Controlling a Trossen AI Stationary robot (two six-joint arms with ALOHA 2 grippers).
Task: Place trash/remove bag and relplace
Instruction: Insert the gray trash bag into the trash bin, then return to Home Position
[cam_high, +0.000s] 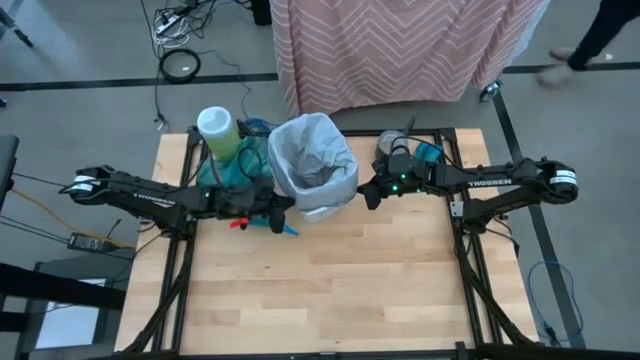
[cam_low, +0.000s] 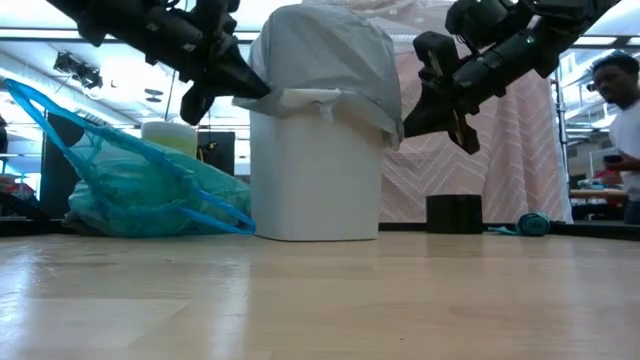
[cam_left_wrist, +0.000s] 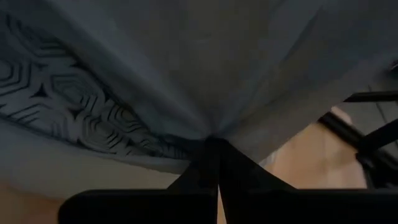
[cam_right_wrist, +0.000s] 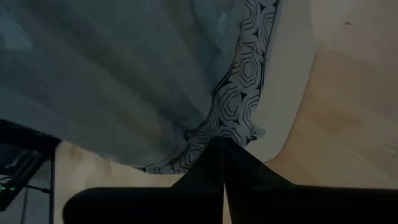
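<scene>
You have the white bin (cam_high: 318, 195) between both arms: left gripper (cam_high: 287, 203) and right gripper (cam_high: 366, 190) each hold pinched the grey liner (cam_high: 312, 150) at opposite rim sides.

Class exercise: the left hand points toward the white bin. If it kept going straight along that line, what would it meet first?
Most likely the pale grey liner draped over the white bin; the left hand, shut, is already at its rim fold. Exact contact is hard to judge.

White bin (cam_low: 315, 170) with pale grey liner (cam_low: 330, 50), teal bag (cam_low: 140, 190) beside it, both arms at rim
</scene>
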